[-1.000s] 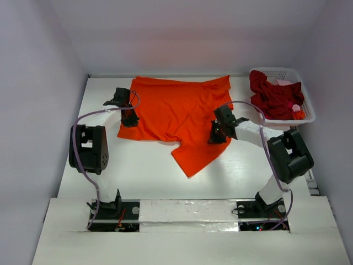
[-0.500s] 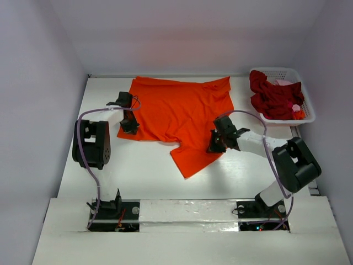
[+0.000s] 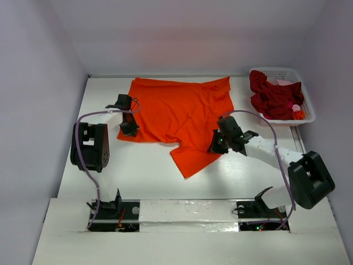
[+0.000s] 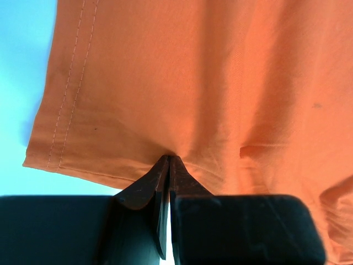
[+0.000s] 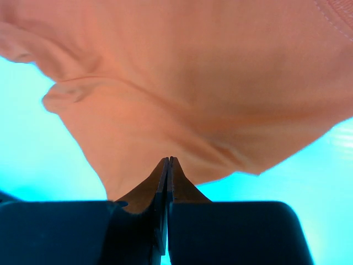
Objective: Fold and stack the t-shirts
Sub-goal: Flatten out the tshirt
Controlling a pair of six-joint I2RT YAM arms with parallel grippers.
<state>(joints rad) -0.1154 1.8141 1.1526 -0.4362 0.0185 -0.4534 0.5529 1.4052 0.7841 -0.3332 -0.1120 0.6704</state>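
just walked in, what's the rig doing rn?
Both arms are on the orange t-shirt, which lies spread on the table. The left gripper is shut on its left edge, and the right gripper is shut on its near right edge. The dark red shirts sit in the white basket at far right.

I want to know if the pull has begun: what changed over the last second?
The left gripper and right gripper drew back toward the bases, dragging the orange t-shirt slightly nearer. The right arm's elbow swung out to the right. Both grippers stayed pinched shut on the cloth. The white basket and its dark red shirts did not move.
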